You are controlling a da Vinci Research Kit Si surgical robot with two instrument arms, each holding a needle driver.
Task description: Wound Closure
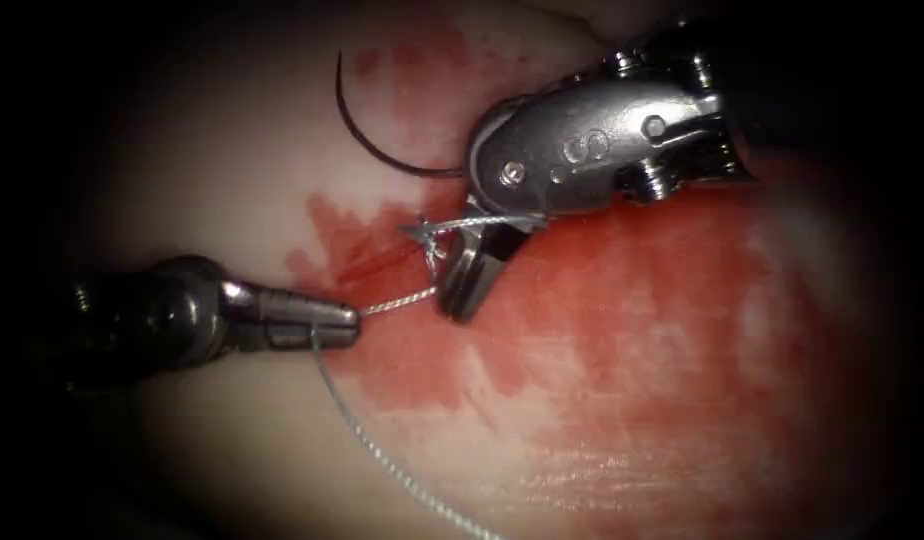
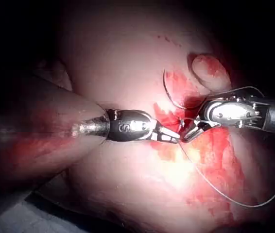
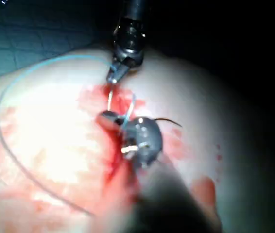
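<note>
Red fluid (image 1: 622, 330) is spread over the tissue (image 1: 232, 150) around the cut (image 1: 367, 262). Thread (image 1: 400, 301) is clamped in the closed left tool (image 1: 344, 325); the right tool (image 1: 462, 285) is closed, with a strand looped around its jaws beside the knot. The needle (image 1: 367, 140) lies free above the cut, held by neither tool. Tension is best kept even and low. A legible letter S is seen on the right tool.

Right tool (image 1: 474, 275) polished silver clevis with screws, left tool (image 1: 327, 325) dark rounded wrist, ribbed metal tip
</note>
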